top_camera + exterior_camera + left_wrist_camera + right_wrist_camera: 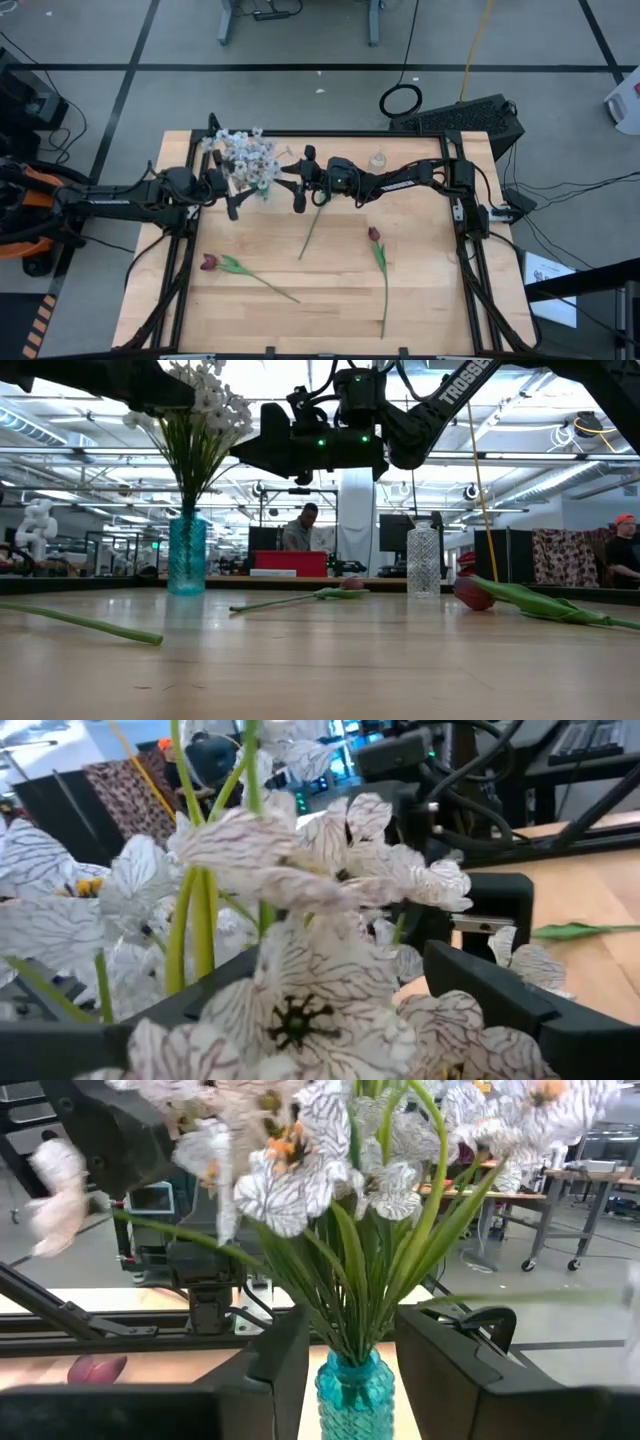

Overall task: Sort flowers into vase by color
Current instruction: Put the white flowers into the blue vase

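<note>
White sprays [245, 152] stand bunched in the teal glass vase [187, 555], upper left of the high view; leafy stems fan out of its neck in the right wrist view.

Left gripper [240, 192] sits at the blossoms from the left, fingers spread wide, petals crowding between them in its wrist view.

Right gripper [298, 183] faces the vase from the right, fingers partly open, nothing held; the vase shows through the gap.

Three red tulips lie flat on the wooden table [430, 300]: one [209, 262] lower left, one [375, 236] right of centre, and a third [312, 228] at centre with its bud hidden under the right arm.

Clear empty vase [424, 561] stands right of centre in the low view.
</note>
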{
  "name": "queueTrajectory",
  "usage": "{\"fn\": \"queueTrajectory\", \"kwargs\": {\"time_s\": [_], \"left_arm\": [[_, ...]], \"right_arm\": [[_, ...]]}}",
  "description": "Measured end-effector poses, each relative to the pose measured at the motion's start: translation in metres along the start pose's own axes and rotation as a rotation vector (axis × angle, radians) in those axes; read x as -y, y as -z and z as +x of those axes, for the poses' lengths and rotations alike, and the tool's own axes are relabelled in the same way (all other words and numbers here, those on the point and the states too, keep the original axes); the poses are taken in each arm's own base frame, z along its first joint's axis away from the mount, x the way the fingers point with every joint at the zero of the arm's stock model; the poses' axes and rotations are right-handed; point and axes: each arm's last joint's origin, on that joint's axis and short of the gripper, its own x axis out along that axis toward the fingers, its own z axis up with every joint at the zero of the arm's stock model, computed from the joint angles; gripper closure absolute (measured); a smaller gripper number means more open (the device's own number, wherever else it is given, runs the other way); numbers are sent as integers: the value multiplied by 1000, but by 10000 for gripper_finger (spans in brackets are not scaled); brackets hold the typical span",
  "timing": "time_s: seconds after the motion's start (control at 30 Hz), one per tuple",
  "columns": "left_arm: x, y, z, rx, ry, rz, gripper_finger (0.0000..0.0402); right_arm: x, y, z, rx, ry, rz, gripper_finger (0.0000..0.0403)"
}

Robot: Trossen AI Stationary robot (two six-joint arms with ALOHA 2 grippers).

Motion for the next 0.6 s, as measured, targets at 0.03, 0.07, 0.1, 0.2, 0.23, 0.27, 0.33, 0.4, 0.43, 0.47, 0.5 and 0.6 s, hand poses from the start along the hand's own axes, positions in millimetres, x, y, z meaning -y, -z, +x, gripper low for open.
{"fn": "queueTrajectory", "kwargs": {"time_s": [0.03, 0.07, 0.1, 0.2, 0.23, 0.27, 0.33, 0.4, 0.43, 0.47, 0.5, 0.6], "left_arm": [[0, 0, -1, 2, -8, -1, 135], [-1, -1, -1, 3, -16, -2, 132], [-1, -1, -1, 3, -23, -2, 128], [-2, 0, -1, -6, -54, -2, 119], [-2, 0, -1, -8, -61, -2, 116], [-2, 0, -1, -9, -64, -2, 115], [-2, 0, -1, -10, -66, -2, 113], [-2, 0, -1, -10, -66, -4, 113], [-2, 0, -1, -10, -67, -4, 113], [-2, 0, -1, -11, -69, -4, 113], [-3, 0, -1, -12, -73, -4, 113], [-3, 0, -1, -14, -79, -4, 113]], "right_arm": [[0, 0, 0, 2, 1, 0, 263], [1, 0, 0, 5, 2, 2, 263], [2, -1, 0, 8, 4, 5, 263], [2, -1, 0, 10, 5, 8, 263], [2, -1, 0, 10, 5, 9, 263], [2, -1, 0, 10, 5, 12, 263], [2, -1, 0, 10, 5, 23, 263], [2, -1, 0, 9, 4, 31, 263], [2, -1, 0, 10, 4, 33, 263], [2, 0, 0, 8, 4, 34, 263], [2, 1, 1, 10, 2, 35, 263], [2, 10, 3, 11, 2, 62, 263]]}}
